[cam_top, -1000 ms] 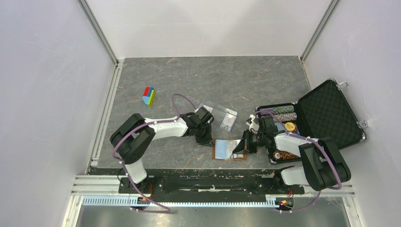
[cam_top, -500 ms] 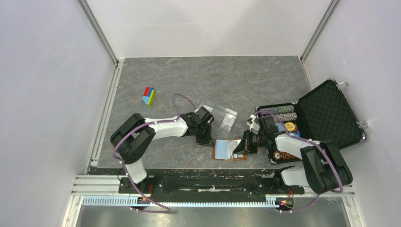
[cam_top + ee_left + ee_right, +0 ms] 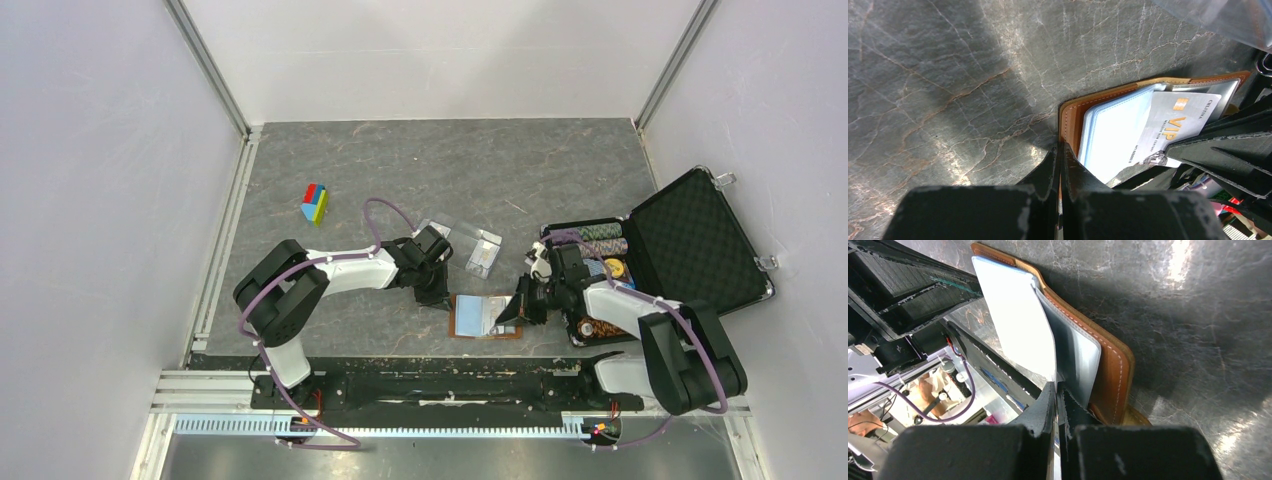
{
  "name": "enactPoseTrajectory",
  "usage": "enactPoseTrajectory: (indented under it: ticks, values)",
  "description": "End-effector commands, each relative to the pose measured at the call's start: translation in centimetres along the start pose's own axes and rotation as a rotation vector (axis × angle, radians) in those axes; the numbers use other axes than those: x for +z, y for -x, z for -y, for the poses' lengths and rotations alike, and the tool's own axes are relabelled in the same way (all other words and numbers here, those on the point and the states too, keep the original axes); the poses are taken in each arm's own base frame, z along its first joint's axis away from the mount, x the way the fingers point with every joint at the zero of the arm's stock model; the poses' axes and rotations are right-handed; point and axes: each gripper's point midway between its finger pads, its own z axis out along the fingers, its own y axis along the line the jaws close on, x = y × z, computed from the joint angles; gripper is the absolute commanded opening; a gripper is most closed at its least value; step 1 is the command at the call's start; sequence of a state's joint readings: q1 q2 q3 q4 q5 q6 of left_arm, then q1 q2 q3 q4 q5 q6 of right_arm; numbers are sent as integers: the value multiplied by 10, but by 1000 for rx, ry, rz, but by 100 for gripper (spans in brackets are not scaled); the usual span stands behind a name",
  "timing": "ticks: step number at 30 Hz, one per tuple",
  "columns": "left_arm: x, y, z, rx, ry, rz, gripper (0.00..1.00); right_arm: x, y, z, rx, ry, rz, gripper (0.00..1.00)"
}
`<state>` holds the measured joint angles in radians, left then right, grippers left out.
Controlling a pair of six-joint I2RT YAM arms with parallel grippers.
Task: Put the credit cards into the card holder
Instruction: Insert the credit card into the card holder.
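Viewing from above, card holder: the card holder (image 3: 486, 315) lies open on the table at the near middle, between the two arms, nearer than the clear tray (image 3: 470, 245) and left of the black case (image 3: 700, 240).
From above, grippers: the left gripper (image 3: 441, 300) is at its left edge, the right gripper (image 3: 508, 312) at its right.
Left wrist, grip: fingers drawn together at the brown left rim (image 3: 1068, 112), apparently nipping the leather to anchor it.
Left wrist, card: a pale credit card (image 3: 1183, 117) marked VIP lies slanted over the right half, not yet seated.
Right wrist, grip: fingers (image 3: 1048, 405) pressed together on the card's (image 3: 1018, 315) near edge, beside a grey sleeve (image 3: 1075, 357).
Step in hand: sliding this card in.
Doing it well: keep the card flat, square it to the pocket mouth, push slowly leftward, and keep the left rim pinned so the holder cannot skid.
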<state>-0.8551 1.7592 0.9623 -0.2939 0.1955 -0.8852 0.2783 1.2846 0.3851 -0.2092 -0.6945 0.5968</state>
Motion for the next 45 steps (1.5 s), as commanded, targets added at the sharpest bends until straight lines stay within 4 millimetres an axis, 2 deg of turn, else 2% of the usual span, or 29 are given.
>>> enactPoseTrajectory:
  ticks: [1,17,26,34,37,42,45]
  values:
    - [6,-5,-7,10,40,-17,2,4,-9,8,5,-8,-47,0]
    - [6,-5,-6,15,40,-18,2,12,0,-3,-5,68,-55,0]
    - [5,-5,-5,10,37,-15,2,18,17,-5,-28,84,44,0]
    - [3,-5,-5,9,41,-12,2,30,6,-5,-42,83,4,1]
    - [2,-5,-6,8,45,-8,2,30,4,-7,-48,82,-2,7]
    - [1,-4,-5,7,45,-2,2,22,8,-1,-86,-11,-3,36]
    - [-1,-2,-3,9,41,2,2,15,12,1,-116,-60,3,46]
